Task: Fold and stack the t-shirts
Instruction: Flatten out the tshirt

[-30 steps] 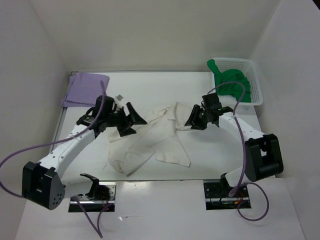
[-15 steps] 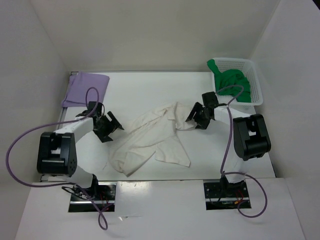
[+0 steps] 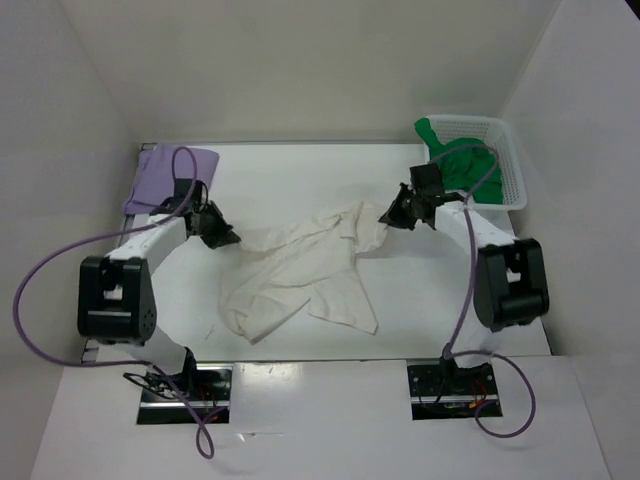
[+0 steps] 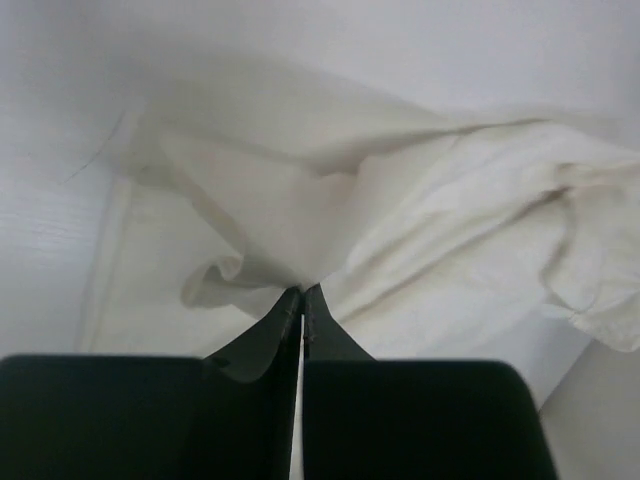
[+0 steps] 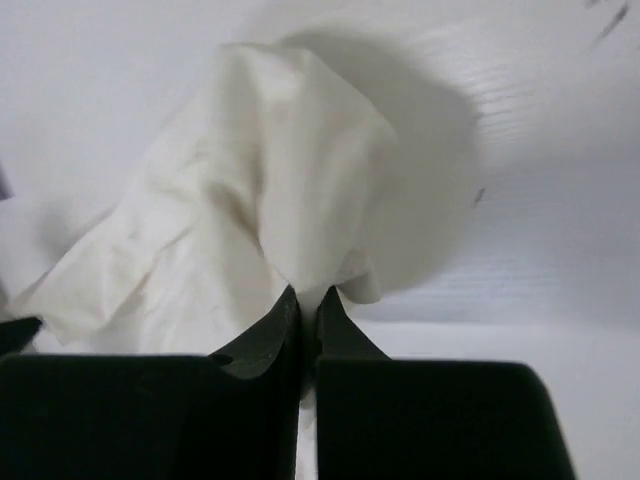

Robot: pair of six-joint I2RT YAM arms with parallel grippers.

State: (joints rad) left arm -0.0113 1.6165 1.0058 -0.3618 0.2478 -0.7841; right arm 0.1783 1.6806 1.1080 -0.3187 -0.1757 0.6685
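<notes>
The left jaws are clenched on a fold at the left edge of the cream t-shirt (image 3: 300, 285); the right jaws are clenched on its raised right corner. The shirt lies crumpled mid-desk (image 3: 300, 180), spanning between both arms. The lavender t-shirt (image 3: 165, 178) lies flat at the far left corner. The green t-shirt (image 3: 462, 168) sits bunched in the white basket (image 3: 512, 165), far right.

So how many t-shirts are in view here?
3. The purple shirt lies at the far left corner, the cream shirt crumpled mid-table, the green shirt bunched in the basket at far right. Others could be hidden under it.
</notes>
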